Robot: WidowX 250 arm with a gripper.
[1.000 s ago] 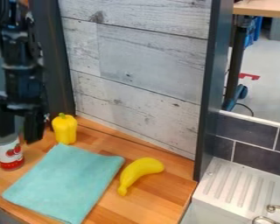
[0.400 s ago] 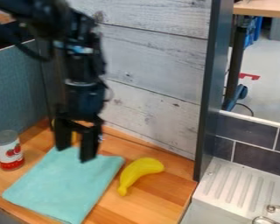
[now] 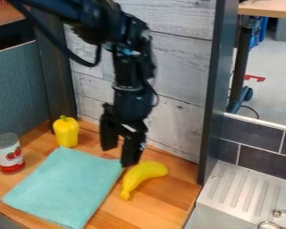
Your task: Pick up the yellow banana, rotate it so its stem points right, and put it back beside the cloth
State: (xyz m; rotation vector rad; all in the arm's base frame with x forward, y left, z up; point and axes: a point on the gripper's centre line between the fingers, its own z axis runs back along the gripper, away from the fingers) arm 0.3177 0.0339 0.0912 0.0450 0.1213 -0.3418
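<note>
Camera view shows the empty hand point(image 3: 119, 154) near the centre, fingers spread, close above the cloth point(image 3: 68, 185) and banana point(image 3: 144, 175), laid apart probably so neither covers the other.

One cloth point(image 3: 65, 188), one yellow pepper point(image 3: 66, 132) at its 12 o'clock, one can point(image 3: 9, 154) at 10, one banana point(image 3: 140, 175) at 3.

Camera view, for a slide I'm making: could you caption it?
Open claw hanging near a banana and cloth, with a pepper and can on the wooden counter.
</note>
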